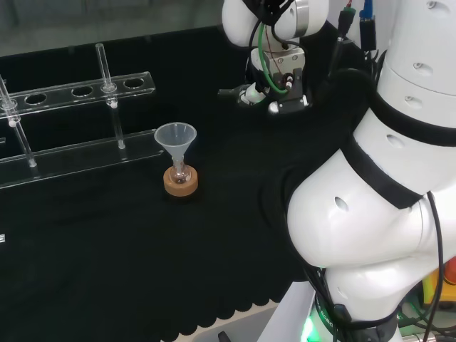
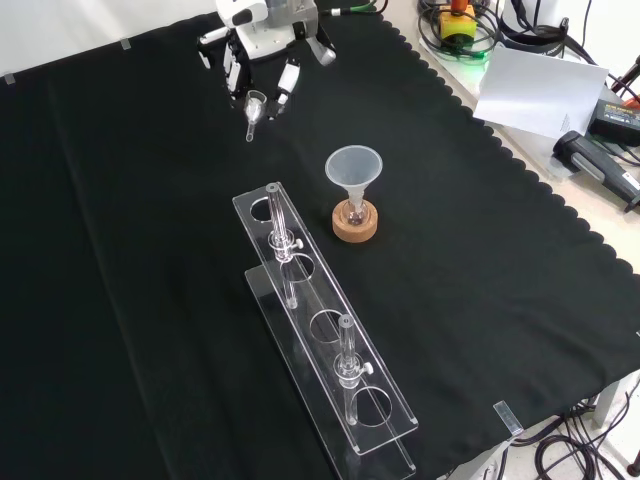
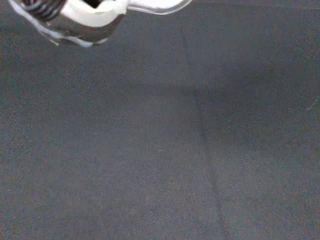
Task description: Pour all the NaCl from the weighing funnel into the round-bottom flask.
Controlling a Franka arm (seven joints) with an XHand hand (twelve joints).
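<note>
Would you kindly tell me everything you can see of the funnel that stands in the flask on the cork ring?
The funnel is a clear, slightly frosted cone, plastic by its look, standing upright with its wide round mouth up. Its narrow stem goes down into the neck of a small clear flask, which sits on a cork ring on the black cloth. In the front view it stands just right of the clear tube rack. Nothing shows inside the cone. The hand is well apart from it.

Arm (image 1: pixel 370 214) built of glossy white rounded links with black bands at joints; green and black cables (image 1: pixel 265 50) routed to black-and-white hand (image 2: pixel 262 40)
</note>
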